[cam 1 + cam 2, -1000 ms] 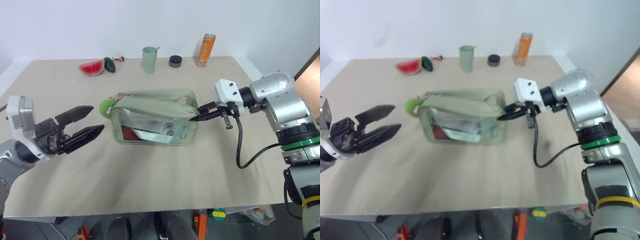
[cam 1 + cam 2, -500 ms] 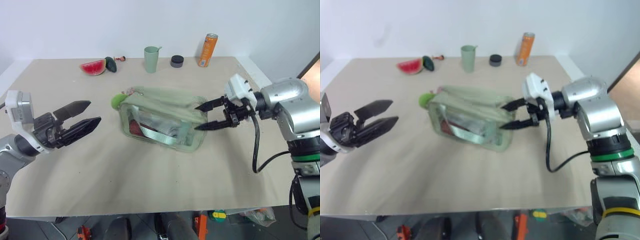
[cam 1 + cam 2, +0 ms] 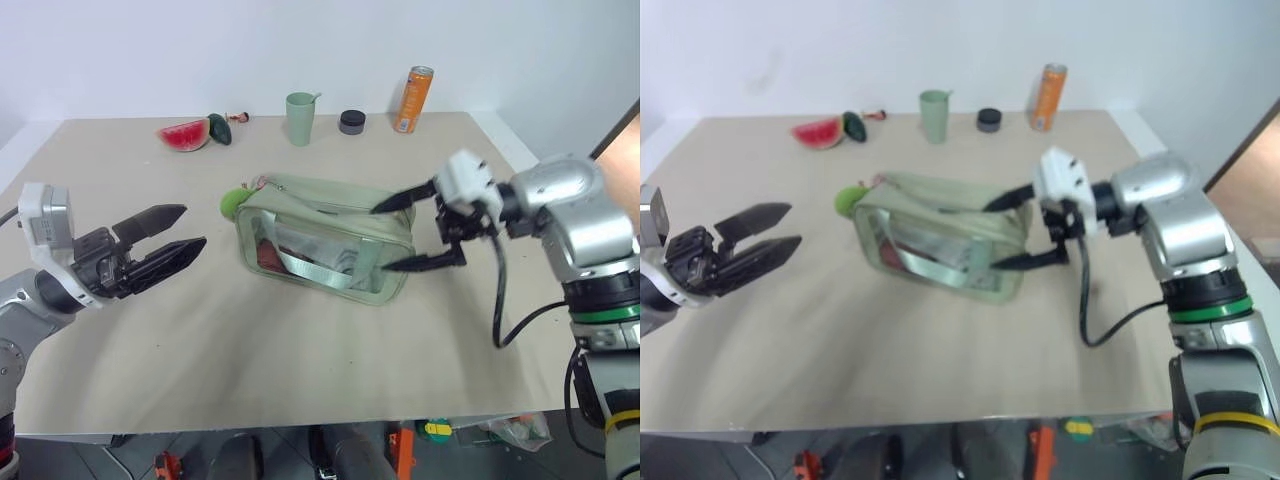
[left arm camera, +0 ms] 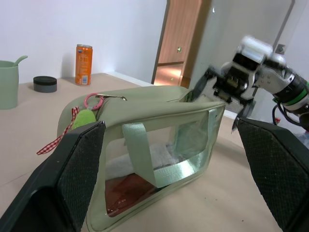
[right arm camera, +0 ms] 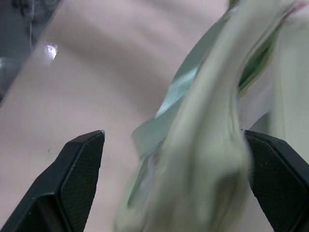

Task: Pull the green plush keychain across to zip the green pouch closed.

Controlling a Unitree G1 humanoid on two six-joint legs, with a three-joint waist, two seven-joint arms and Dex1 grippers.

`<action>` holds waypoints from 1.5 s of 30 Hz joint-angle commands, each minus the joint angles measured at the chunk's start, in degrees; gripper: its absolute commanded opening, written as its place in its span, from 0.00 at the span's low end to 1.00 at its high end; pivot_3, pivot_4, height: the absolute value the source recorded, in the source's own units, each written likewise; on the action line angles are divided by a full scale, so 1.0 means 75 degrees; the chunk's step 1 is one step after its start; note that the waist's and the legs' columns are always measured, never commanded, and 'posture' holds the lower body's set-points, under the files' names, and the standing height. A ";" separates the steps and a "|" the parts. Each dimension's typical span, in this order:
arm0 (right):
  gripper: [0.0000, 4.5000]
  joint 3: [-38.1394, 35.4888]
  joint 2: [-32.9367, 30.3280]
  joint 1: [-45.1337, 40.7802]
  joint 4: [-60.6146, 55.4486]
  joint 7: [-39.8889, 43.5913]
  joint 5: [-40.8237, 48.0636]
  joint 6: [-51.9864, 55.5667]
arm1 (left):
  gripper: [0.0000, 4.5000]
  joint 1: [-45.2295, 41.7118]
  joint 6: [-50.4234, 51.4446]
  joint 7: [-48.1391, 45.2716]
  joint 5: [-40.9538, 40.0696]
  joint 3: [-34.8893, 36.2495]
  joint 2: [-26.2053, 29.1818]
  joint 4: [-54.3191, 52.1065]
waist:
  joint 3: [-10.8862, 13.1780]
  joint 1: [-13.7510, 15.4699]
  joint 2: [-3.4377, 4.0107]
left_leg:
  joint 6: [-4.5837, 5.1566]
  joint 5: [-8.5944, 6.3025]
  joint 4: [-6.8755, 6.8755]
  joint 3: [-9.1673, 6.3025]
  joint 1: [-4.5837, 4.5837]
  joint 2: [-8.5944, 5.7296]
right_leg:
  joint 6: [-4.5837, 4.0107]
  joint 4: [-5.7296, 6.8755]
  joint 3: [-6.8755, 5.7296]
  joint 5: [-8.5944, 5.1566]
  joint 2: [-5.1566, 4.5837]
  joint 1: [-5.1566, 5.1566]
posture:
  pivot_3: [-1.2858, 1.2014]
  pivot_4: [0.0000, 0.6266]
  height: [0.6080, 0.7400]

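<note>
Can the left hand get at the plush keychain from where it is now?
Probably yes. The left hand is open and faces the keychain at the pouch's near end, with only bare table between them.

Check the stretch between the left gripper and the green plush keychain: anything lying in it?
Nothing: in the left eye view, bare tabletop separates the open left gripper from the green plush keychain at the green pouch's corner.

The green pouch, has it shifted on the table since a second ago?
Yes. The green pouch has swung: its end by the right pincer sits lower, farther from the orange can.
</note>
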 commanded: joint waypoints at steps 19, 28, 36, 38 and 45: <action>0.99 -0.2545 -0.1851 0.3179 -0.3196 -0.1002 0.1767 0.2412 | 1.00 -0.0664 -0.0091 -0.0402 0.0159 -0.0477 -0.0060 0.0219 | -0.0001 -0.0005 -0.0005 | -0.0011 -0.0011 -0.0001 -0.0004 0.0014 -0.0014 | 0.0018 -0.0001 -0.0005 -0.0021 0.0000 0.0011 | 0.52 0.24 1.00; 0.99 -0.1853 -0.1428 0.3027 -0.2826 -0.1499 0.1243 0.1915 | 1.00 -0.0716 -0.0056 -0.0450 0.0120 -0.0456 -0.0085 0.0134 | 0.0000 -0.0003 -0.0007 | -0.0022 -0.0007 -0.0003 -0.0001 0.0010 -0.0011 | 0.0018 0.0000 -0.0010 -0.0022 0.0006 0.0012 | 0.52 0.24 1.00; 0.87 -0.1472 -0.1176 0.2627 -0.2235 -0.1519 0.0880 0.1538 | 1.00 -0.0602 -0.0056 -0.0325 -0.0001 -0.0402 -0.0131 -0.0147 | 0.0001 0.0003 -0.0009 | -0.0026 -0.0010 -0.0003 0.0000 0.0005 -0.0011 | 0.0017 -0.0001 -0.0004 -0.0023 -0.0006 0.0010 | 0.52 0.24 1.00; 0.74 -0.1421 -0.1124 0.2585 -0.2187 -0.1492 0.0841 0.1474 | 1.00 -0.0536 -0.0078 -0.0298 0.0010 -0.0382 -0.0150 -0.0179 | 0.0001 0.0004 -0.0009 | -0.0026 -0.0010 -0.0003 -0.0001 0.0004 -0.0011 | 0.0017 -0.0001 -0.0003 -0.0023 -0.0007 0.0010 | 0.52 0.24 1.00; 0.20 -0.1264 -0.1112 0.2530 -0.2032 -0.1353 0.0666 0.1273 | 1.00 -0.0436 -0.0127 -0.0207 0.0022 -0.0318 -0.0203 -0.0208 | 0.0001 0.0005 -0.0009 | -0.0026 -0.0010 -0.0002 -0.0001 0.0004 -0.0010 | 0.0017 -0.0001 -0.0007 -0.0023 -0.0006 0.0011 | 0.52 0.24 1.00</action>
